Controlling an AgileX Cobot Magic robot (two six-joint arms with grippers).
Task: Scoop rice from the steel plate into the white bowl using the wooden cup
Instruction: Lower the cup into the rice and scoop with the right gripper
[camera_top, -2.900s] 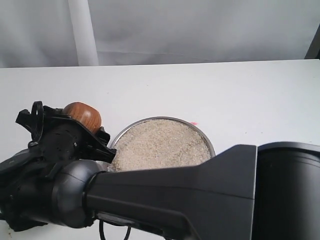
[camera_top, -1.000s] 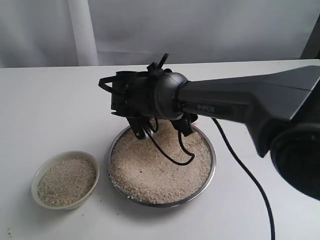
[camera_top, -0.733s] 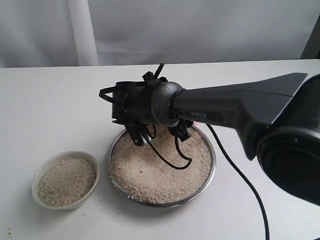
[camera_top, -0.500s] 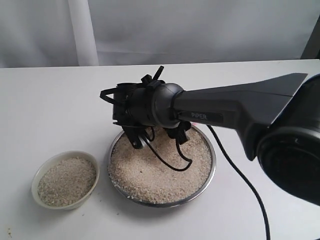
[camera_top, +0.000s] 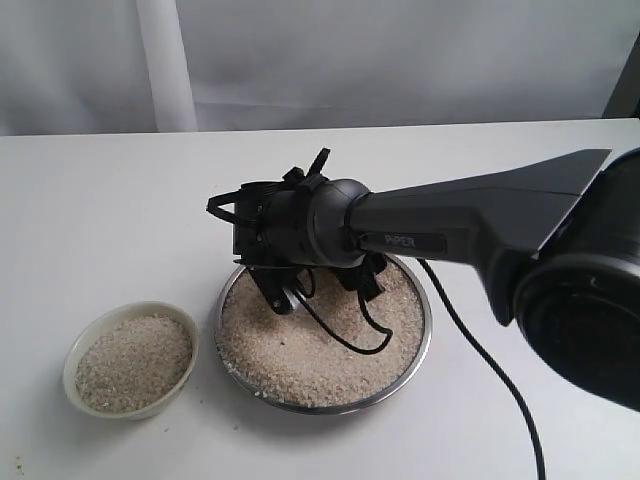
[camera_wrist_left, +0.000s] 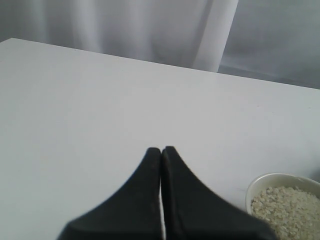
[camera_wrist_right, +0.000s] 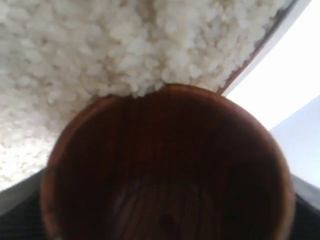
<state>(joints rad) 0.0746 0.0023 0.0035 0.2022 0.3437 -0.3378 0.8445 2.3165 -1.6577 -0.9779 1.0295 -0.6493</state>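
Observation:
The steel plate sits mid-table, heaped with rice. My right gripper reaches across from the right and dips to the plate's far part, shut on the wooden cup. The exterior view hides the cup behind the wrist. In the right wrist view its dark, empty mouth faces the rice, with the rim at the grains near the plate's rim. The white bowl, left of the plate, holds rice. My left gripper is shut and empty above bare table, the white bowl beside it.
A black cable trails from the right wrist across the plate and off the table's front right. A few loose grains lie at the front left. A pale curtain hangs behind the table's far edge.
Earlier the right arm held the cup at the left, over where the bowl stands. Over the last second it has sunk toward the rice at the plate's far side.

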